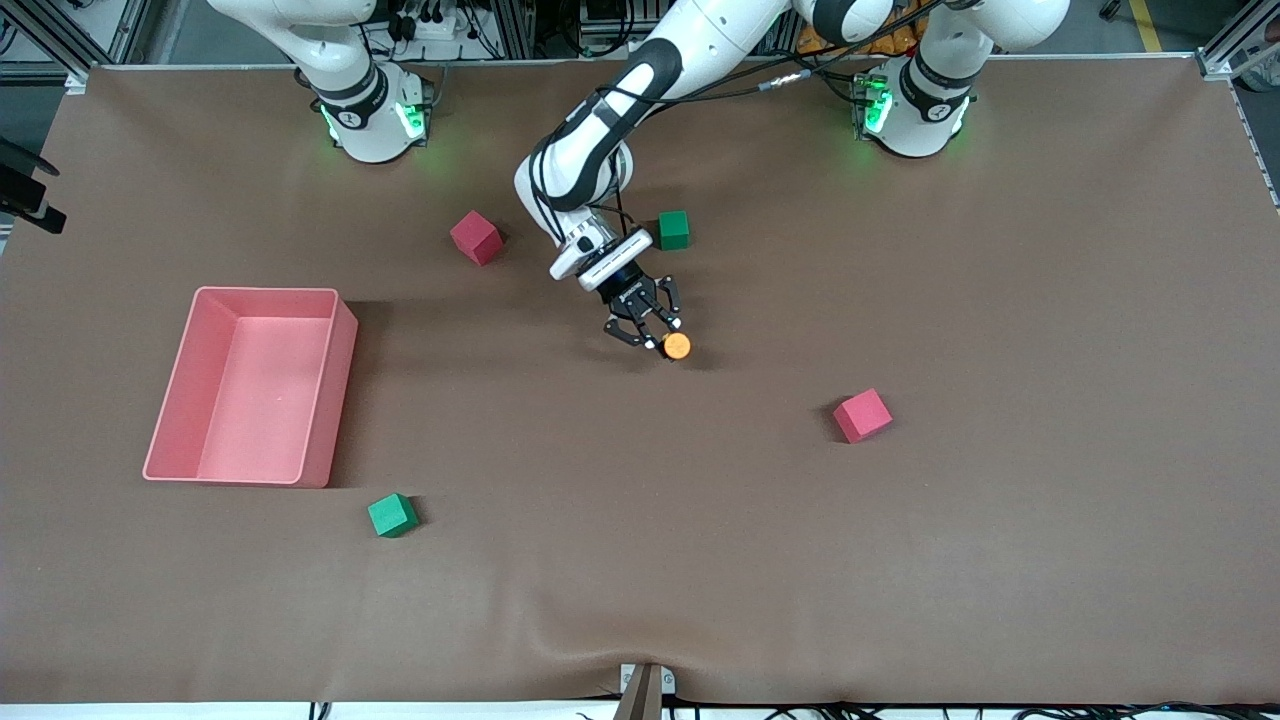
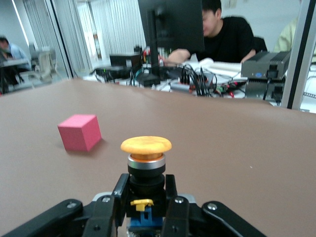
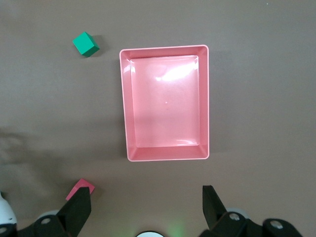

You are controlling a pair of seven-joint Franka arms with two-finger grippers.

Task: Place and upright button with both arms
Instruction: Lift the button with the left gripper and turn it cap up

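Note:
The button (image 1: pixel 677 346) has a round orange cap and a black and blue body. My left gripper (image 1: pixel 660 335) is shut on its body, low over the middle of the table. In the left wrist view the fingers (image 2: pixel 106 210) clamp the black body from both sides. The orange cap (image 2: pixel 146 144) sticks out past the fingertips. The button does not touch the table. My right gripper (image 3: pixel 145 202) is open and empty, high over the pink bin (image 3: pixel 168 48). Part of it shows at the left edge of the front view.
The pink bin (image 1: pixel 265 291) stands toward the right arm's end. There are pink cubes (image 1: pixel 476 237) (image 1: pixel 862 415) and green cubes (image 1: pixel 674 229) (image 1: pixel 392 515). One pink cube shows in the left wrist view (image 2: pixel 79 132). The right wrist view shows a green cube (image 3: pixel 85 44) and a pink one (image 3: pixel 84 186).

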